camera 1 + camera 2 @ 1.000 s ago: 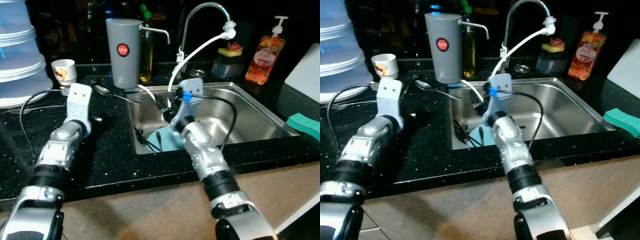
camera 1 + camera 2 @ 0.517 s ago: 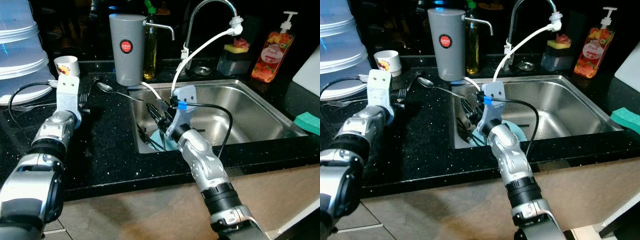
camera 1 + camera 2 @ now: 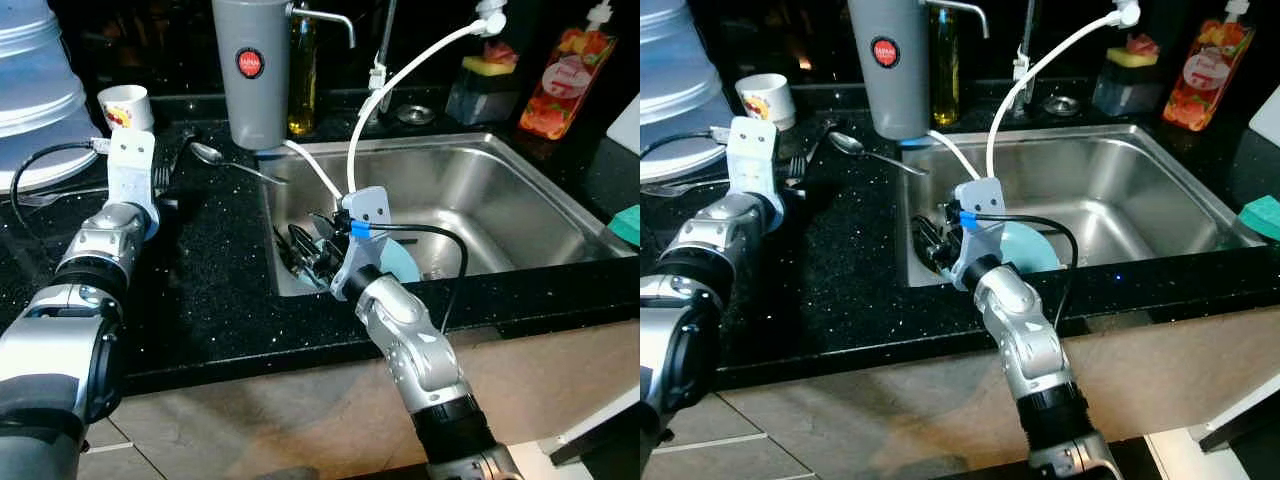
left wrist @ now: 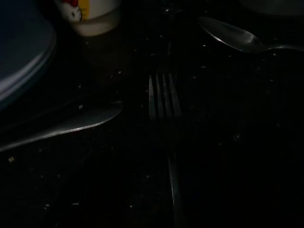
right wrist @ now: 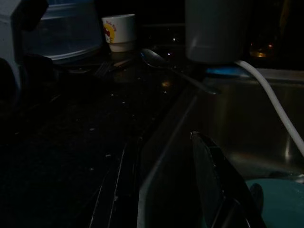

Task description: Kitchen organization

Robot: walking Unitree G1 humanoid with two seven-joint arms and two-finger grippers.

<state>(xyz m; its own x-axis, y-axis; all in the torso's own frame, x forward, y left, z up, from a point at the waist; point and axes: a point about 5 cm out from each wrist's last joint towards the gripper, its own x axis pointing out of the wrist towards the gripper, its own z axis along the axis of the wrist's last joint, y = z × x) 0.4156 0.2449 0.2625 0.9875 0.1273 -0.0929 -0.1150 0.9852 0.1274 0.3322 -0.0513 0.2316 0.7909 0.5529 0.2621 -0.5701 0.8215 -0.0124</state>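
A steel fork lies on the black counter between a butter knife and a spoon whose handle reaches over the sink edge. My left gripper rests low over the counter just short of the fork. My right gripper is down inside the steel sink against its left wall, open, with nothing between its fingers. A teal plate lies on the sink floor beside that gripper, partly behind my right wrist.
A grey canister and a white hose from the tap stand at the sink's back left. A small white cup and stacked clear containers sit far left. Soap bottle, sponge holder and green sponge are on the right.
The view has tilted down. My right gripper has drawn back and lower, into the sink's near left part. My left gripper has shifted left and farther out toward the fork.
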